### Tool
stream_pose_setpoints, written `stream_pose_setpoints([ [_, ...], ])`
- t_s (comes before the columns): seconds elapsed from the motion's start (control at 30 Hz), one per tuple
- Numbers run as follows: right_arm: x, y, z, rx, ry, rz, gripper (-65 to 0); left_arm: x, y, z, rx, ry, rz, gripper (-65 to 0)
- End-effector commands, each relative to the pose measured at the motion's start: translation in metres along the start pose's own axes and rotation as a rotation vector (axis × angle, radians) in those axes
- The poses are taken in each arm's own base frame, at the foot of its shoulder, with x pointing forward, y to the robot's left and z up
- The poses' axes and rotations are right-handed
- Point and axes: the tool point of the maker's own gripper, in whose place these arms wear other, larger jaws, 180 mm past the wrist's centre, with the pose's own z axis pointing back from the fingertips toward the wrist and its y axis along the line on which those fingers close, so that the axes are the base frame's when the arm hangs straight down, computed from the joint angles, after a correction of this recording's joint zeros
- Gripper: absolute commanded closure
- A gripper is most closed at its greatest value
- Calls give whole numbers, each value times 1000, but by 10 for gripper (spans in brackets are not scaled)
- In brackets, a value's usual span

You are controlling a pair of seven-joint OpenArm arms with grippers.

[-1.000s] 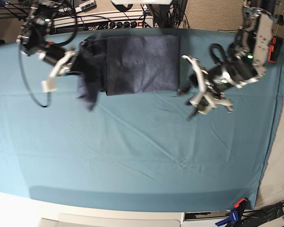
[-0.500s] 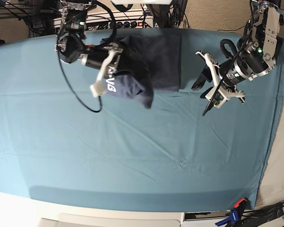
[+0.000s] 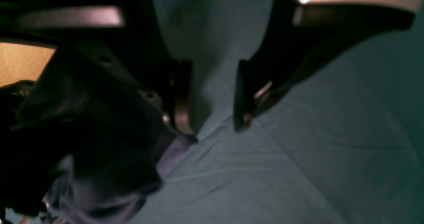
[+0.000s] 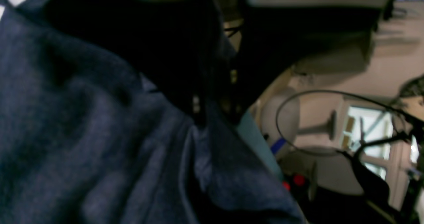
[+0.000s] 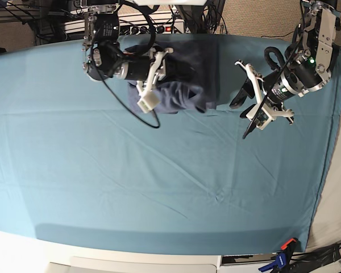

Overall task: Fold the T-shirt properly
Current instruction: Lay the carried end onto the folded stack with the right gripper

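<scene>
The dark blue-grey T-shirt (image 5: 196, 68) lies bunched and partly folded at the table's far edge, its left part doubled over onto the body. My right gripper (image 5: 166, 67) is on top of it. In the right wrist view, heathered T-shirt fabric (image 4: 82, 134) fills the left, and a ridge of it rises into my right gripper (image 4: 215, 118), whose jaws stand narrowly apart on the cloth. My left gripper (image 5: 240, 119) hangs open just right of the shirt. In the left wrist view my left gripper (image 3: 213, 124) holds nothing over the teal cloth.
The teal table cloth (image 5: 159, 182) covers the whole table, with light creases. Power strips and cables (image 5: 131, 25) line the back edge behind the shirt. A blue and orange clamp (image 5: 281, 256) sits at the front right corner. The table's right edge (image 5: 329, 142) runs close to the left arm.
My right arm has swept rightward, carrying the shirt's left part over its folded body; the white lettering seen earlier has turned out of sight. The left arm drew back right, then held still.
</scene>
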Motion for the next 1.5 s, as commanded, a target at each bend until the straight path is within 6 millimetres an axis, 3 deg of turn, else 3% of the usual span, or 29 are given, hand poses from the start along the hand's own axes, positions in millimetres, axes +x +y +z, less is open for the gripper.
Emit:
stream_pose_setpoints([
  [0.0,-3,5,-4,6,28,22,-163,13,2,4,2,-46,-13,-204],
  [0.07,-4,10,-10,19,39,36,-255,13,2,4,2,-46,-13,-204],
  [0.1,-4,14,-13,31,41,42,-260,13,2,4,2,-46,-13,-204],
  [0.27,-6,28,-21,82,54,56,-260,12,2,4,2,-46,-13,-204],
  [0.43,-7,29,-22,83,67,64,-260,12,2,4,2,-46,-13,-204],
  [0.57,3,30,-14,19,77,158,-260,12,2,4,2,-46,-13,-204],
  [0.77,34,36,7,-140,24,354,-260,12,2,4,2,-46,-13,-204],
  [0.97,28,51,8,-100,-4,332,-260,13,2,4,2,-46,-13,-204],
  [1.2,35,82,6,62,-80,295,-260,12,2,4,2,-46,-13,-204],
  [1.47,16,132,-20,239,-5,349,-260,12,2,4,2,-46,-13,-204],
])
